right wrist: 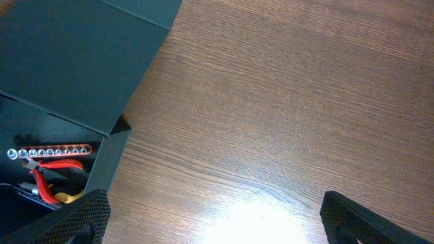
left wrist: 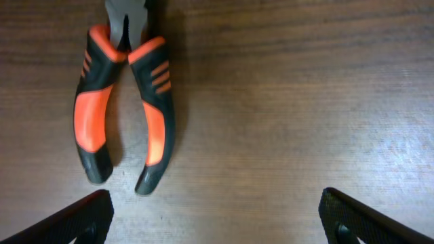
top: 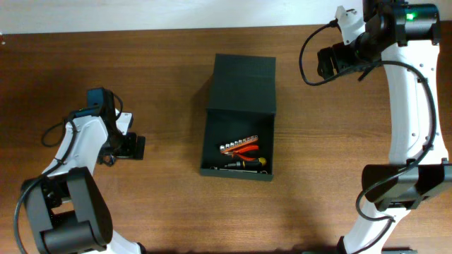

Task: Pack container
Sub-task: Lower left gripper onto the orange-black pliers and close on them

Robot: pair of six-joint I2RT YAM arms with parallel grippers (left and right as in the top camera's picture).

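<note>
Dark green-black and matte, the container (top: 239, 123) sits at the middle of the wooden surface (top: 318, 176). With its flap open, its long axis runs from the near edge of the surface to the far edge. The lid (top: 241, 85) is hinged on the far side and hides the far part of the box from overhead (whether it stands upright or leans cannot be told). The open mouth faces the near side.

Tools lie across the near end of the box. A row of silver bits in a red holder (top: 237, 146) is nearest the lid, with red-handled pliers (top: 246, 151) just below it. A yellow-and-black tool (top: 247, 163) lies just beyond a thin silver one against the near wall.

Nothing on the surface touches the box. The right claw (right wrist: 217, 227) hangs off its far right corner over bare wood. Its fingers (right wrist: 74, 220) are spread wide apart with nothing between them, and the box wall and lid edge show at the left of its view.

The left claw (left wrist: 217, 220) is well to the left of the container, and its fingers (left wrist: 81, 220) are likewise spread and empty. Just ahead of them, a second pair of pliers with orange-and-black handles (left wrist: 156, 115) lies flat on the surface. The handle ends point toward the left claw, and the head is cut off at the top of the wrist view. These pliers cannot be made out from overhead.
</note>
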